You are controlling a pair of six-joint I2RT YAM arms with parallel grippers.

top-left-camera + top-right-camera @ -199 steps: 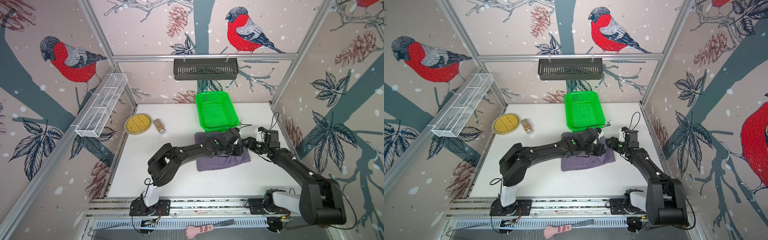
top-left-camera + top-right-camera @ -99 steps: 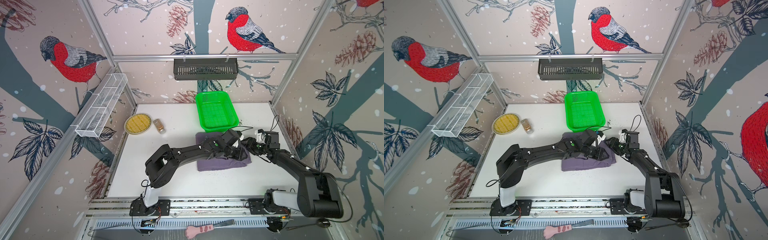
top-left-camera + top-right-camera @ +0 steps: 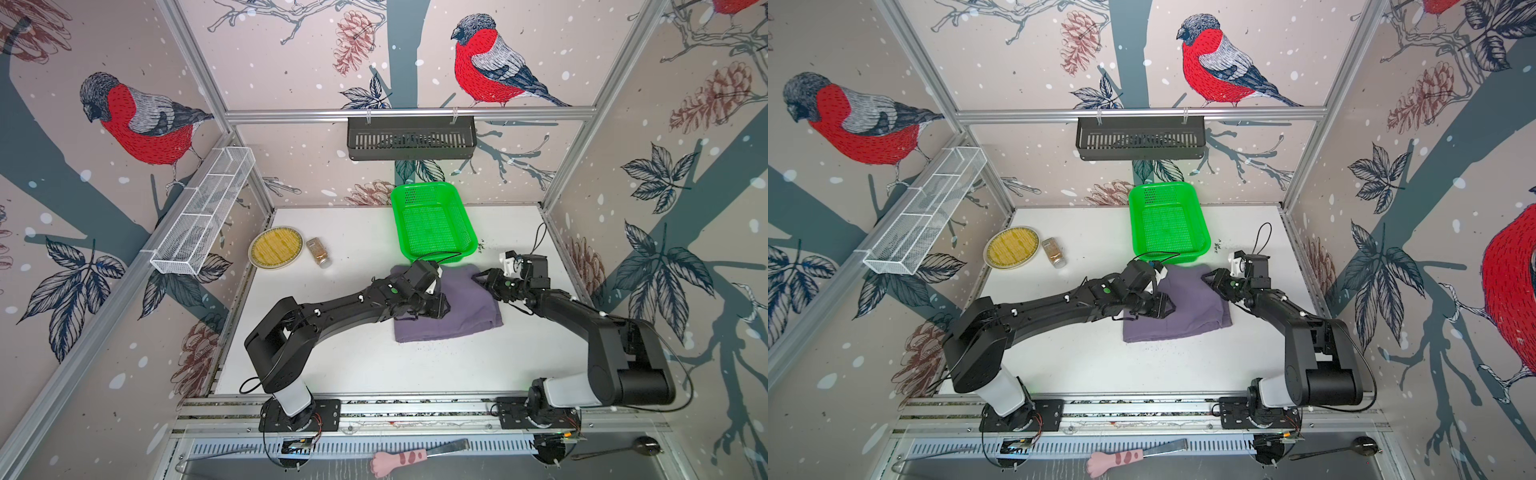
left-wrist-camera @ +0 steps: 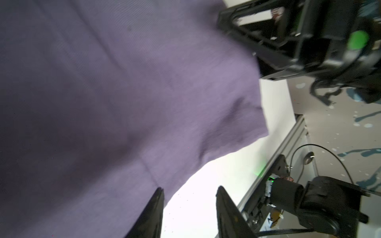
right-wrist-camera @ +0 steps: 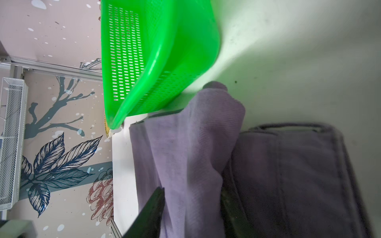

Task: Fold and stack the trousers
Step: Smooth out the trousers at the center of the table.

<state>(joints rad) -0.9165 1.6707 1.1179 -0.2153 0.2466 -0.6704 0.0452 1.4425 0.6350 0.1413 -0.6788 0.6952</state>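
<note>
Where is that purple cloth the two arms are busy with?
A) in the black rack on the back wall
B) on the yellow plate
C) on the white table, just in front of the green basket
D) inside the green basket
C: the trousers lie folded on the table, by the near side of the empty green basket.

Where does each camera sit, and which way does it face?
Top views: high above the front, looking down and back at the table, trousers and basket; left arm and right arm show whole.
Left wrist: on the left arm, facing the robot's right across the trousers; shows the open left gripper, plus the right arm.
Right wrist: on the right arm, facing past the basket to the left wall; shows the right gripper, cloth between its fingers.
Shared: both wrist views show the trousers.
</note>
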